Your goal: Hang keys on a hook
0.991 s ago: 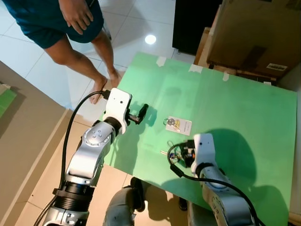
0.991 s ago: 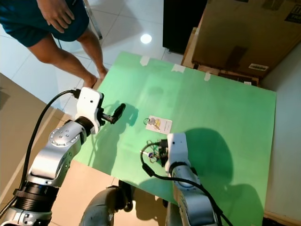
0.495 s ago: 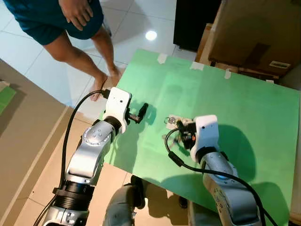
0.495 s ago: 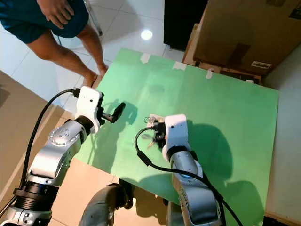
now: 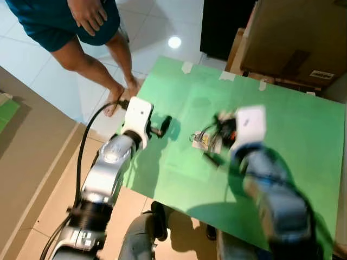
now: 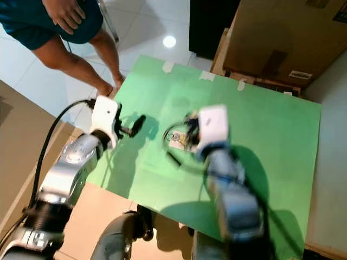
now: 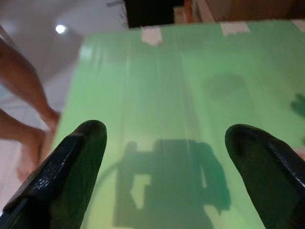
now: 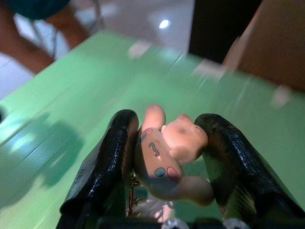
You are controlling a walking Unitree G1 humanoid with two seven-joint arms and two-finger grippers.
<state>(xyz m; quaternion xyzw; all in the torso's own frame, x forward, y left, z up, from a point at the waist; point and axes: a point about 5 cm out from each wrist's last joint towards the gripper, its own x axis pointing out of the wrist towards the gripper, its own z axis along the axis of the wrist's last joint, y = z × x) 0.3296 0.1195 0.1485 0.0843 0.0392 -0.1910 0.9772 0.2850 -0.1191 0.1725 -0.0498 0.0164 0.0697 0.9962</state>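
Note:
The keys (image 5: 201, 140) are a bunch with a pink toy figure (image 8: 169, 152) on the ring. My right gripper (image 5: 223, 124) is over the middle of the green table (image 5: 287, 108), shut on the toy figure. In the right wrist view the figure sits pinched between the two black fingers (image 8: 107, 162), and the rings dangle under it. That arm is blurred with motion. A white tag lies apart on the table with another key ring. My left gripper (image 5: 164, 124) hovers open over the table's left part, holding nothing (image 7: 164, 131).
A person (image 5: 81, 27) stands barefoot on the tiled floor beyond the table's left corner. A large cardboard box (image 5: 295, 38) and a black cabinet (image 5: 225, 24) stand behind the far edge. A wooden surface (image 5: 32, 141) lies at my left.
My right arm has swung up and away from the table's near edge, closed on the toy figure and carried the keys toward the middle. The left arm has barely moved.

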